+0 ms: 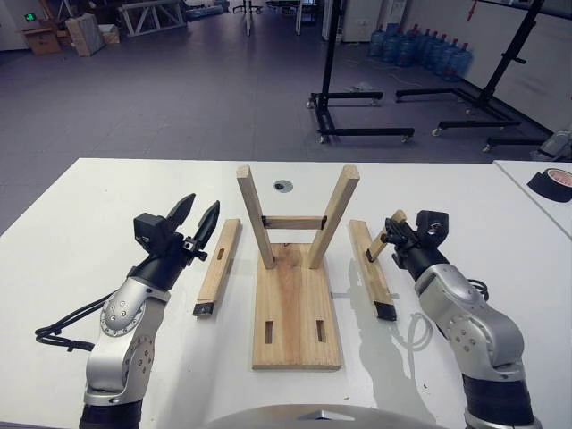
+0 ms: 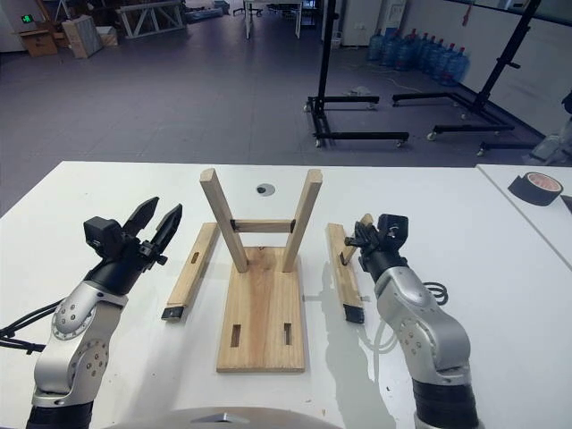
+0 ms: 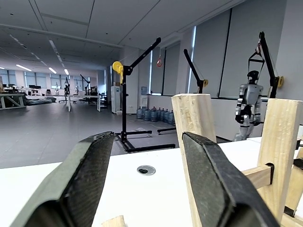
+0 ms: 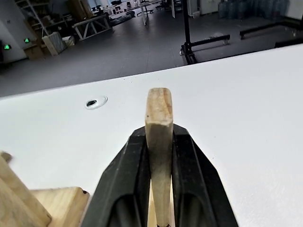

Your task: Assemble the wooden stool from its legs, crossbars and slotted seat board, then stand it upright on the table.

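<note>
Slotted seat board [image 1: 296,313] lies flat mid-table [image 1: 107,206], with two upright legs [image 1: 256,214] joined by a crossbar [image 1: 295,222] at its far end and a loose leg [image 1: 219,266] along each long side; the left gripper [image 1: 202,202] hovers nearby, jaws apart, while the right gripper [image 1: 396,234] clamps a second crossbar [image 4: 158,109].

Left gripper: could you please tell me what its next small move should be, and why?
Probably lower the left gripper and close it on the loose leg beside it. It is open and empty, the right gripper clamps a crossbar, and the seat board carries two standing legs, with its two near slots free.
</note>
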{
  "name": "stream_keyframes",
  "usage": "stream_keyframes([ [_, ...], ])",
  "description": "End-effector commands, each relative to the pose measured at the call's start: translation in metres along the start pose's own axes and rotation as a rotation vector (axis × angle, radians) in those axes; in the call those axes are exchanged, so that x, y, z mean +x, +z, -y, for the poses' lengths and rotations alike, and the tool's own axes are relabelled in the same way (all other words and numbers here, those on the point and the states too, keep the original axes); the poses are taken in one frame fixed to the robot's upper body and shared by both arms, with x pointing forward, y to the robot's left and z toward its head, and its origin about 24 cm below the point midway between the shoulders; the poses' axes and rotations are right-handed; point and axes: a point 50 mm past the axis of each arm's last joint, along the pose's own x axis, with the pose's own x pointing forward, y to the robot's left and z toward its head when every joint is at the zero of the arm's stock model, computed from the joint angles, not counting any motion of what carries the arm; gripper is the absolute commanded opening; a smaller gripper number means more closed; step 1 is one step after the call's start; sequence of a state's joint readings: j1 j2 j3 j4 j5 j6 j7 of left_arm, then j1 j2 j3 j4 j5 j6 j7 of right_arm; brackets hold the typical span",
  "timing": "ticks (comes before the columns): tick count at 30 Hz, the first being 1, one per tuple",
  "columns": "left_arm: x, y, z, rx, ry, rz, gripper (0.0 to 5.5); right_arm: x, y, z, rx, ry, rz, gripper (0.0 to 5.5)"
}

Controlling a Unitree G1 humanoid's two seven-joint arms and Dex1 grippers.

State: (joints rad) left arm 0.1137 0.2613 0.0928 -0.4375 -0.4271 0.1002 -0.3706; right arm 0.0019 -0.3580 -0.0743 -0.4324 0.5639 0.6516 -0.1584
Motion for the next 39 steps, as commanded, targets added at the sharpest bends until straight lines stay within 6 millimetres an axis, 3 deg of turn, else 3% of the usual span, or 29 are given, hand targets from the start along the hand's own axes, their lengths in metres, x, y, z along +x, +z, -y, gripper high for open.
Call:
stream_keyframes([
  [1, 0.001, -0.001, 0.0, 0.009, -0.004, -0.015, 2.62, -0.003, -0.035, 0.005, -0.067, -0.021, -0.147, 0.4],
  [10, 0.004, -0.002, -0.004, 0.027, 0.01, -0.011, 2.62, -0.001, -0.052, 0.009, -0.046, -0.001, -0.182, 0.4],
  [14, 0.007, -0.001, -0.006, 0.042, 0.02, -0.004, 2.62, -0.001, -0.049, 0.006, -0.058, 0.027, -0.156, 0.4],
  [16, 0.009, -0.001, -0.007, 0.043, 0.02, -0.003, 2.62, 0.0, -0.046, 0.004, -0.064, 0.036, -0.144, 0.96],
  [25, 0.014, 0.001, -0.011, 0.059, 0.021, 0.019, 2.62, 0.005, -0.029, -0.001, -0.1, 0.033, -0.069, 2.43],
  [28, 0.017, 0.003, -0.011, 0.068, 0.011, 0.026, 2.62, 0.008, -0.015, -0.004, -0.129, 0.033, -0.015, 2.93],
  [39, 0.019, 0.006, -0.009, 0.071, -0.002, 0.041, 2.62, 0.018, 0.085, -0.02, -0.184, 0.07, 0.276, 2.93],
])
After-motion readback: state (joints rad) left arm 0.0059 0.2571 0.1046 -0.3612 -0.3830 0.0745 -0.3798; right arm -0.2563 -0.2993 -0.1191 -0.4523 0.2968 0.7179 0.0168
